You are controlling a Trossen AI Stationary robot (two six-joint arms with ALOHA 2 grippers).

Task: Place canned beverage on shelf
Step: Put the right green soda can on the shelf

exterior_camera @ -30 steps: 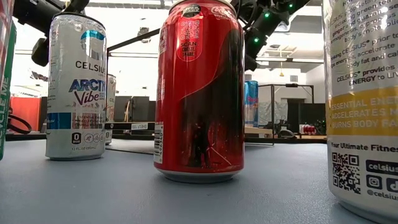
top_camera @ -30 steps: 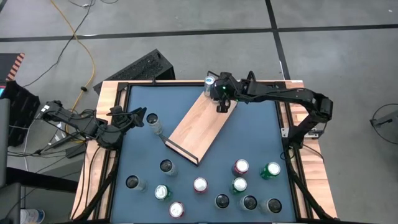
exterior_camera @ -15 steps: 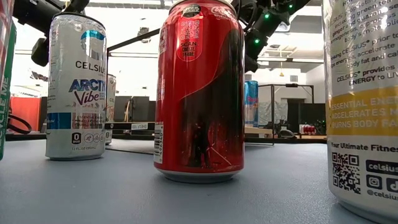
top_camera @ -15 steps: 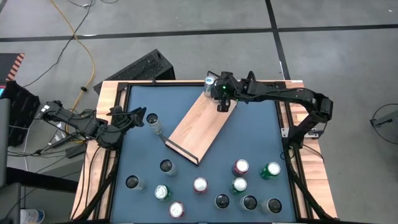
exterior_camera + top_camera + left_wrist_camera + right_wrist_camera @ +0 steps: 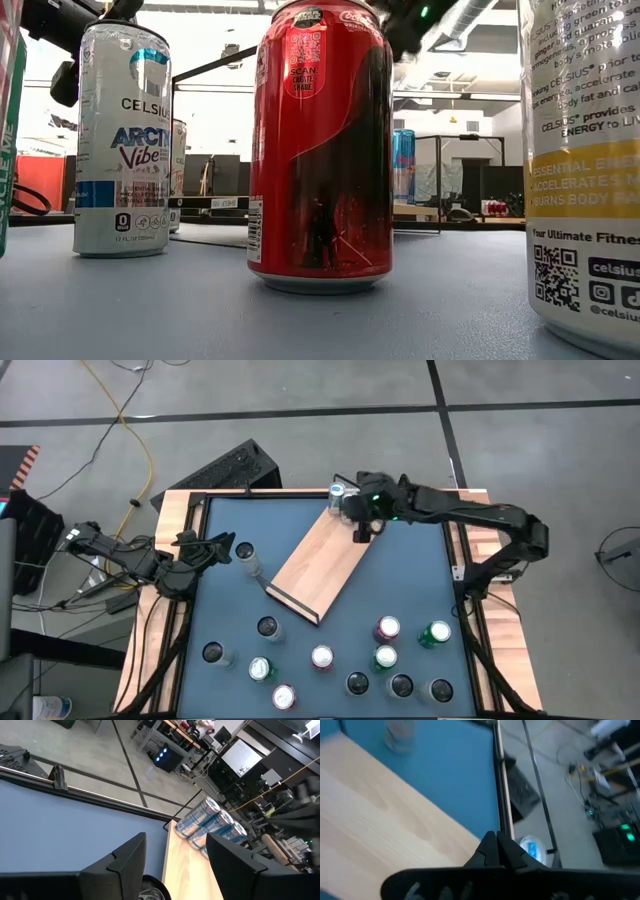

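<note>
R fingers [image 5: 361, 532] closed, empty, over shelf [image 5: 318, 563]; L fingers [image 5: 222, 547] half-open, empty, beside can [image 5: 245, 552].

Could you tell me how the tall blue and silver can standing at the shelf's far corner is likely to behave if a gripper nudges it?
The blue and silver can stands upright and is tall and slim, so a push high up would probably tip it. Its round body would then likely roll. It stands at the corner of the shelf, so even a small shove might send it off. The right gripper, shut, hangs close by.
</note>
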